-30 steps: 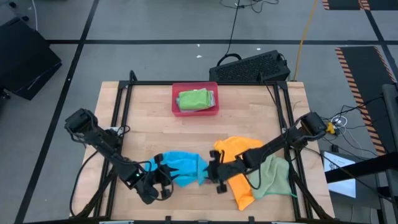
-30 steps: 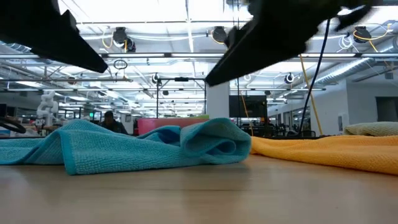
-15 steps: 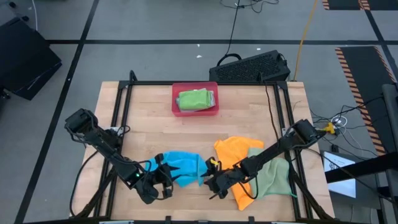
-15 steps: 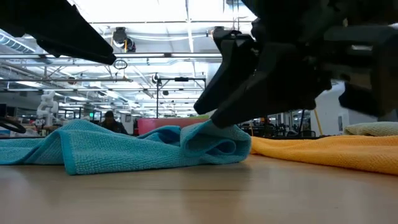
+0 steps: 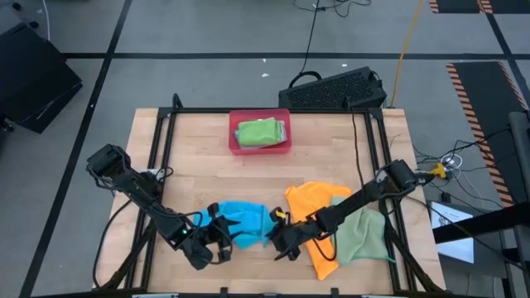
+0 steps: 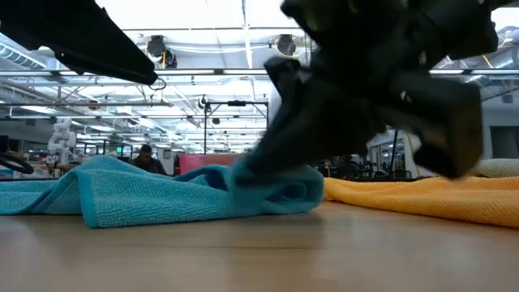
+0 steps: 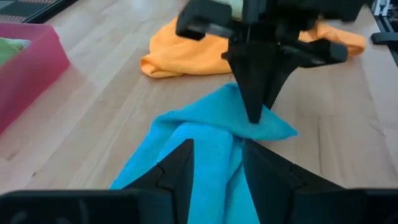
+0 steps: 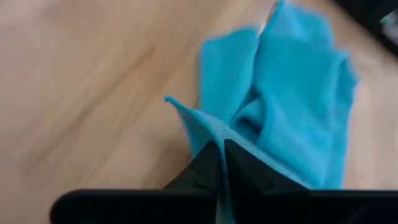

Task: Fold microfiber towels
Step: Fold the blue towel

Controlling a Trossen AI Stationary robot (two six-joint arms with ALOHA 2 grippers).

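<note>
Moved since earlier frame: right gripper [image 5: 280, 242] has lowered at lower centre of the high view and closed on the blue towel's right-hand corner; left gripper barely shifted.
Blue towel [image 5: 243, 223]: rumpled, unfolded, lower centre of the table, lying slack between the two grippers; held only at the right end, likely so it can be pulled flat.
Right gripper jaws: pressed together, pinching a thin raised edge of blue cloth [image 8: 205, 134], seen clearly in the right wrist view.
Left gripper [image 5: 217, 240]: at the blue towel's left end, lower left of centre; fingers [image 7: 180, 165] part spread with the cloth lying below them; not gripping.
Orange towel [image 5: 315, 203]: crumpled, just right of the blue one, partly under the right arm; waiting its turn.
Pale green towel [image 5: 364, 236]: lower right, overlapping the orange one.
Red tray [image 5: 234, 139]: upper centre, holding a folded green towel [image 5: 260, 132], probably the store for finished pieces.
Table [image 5: 199, 165]: bare wood elsewhere.
</note>
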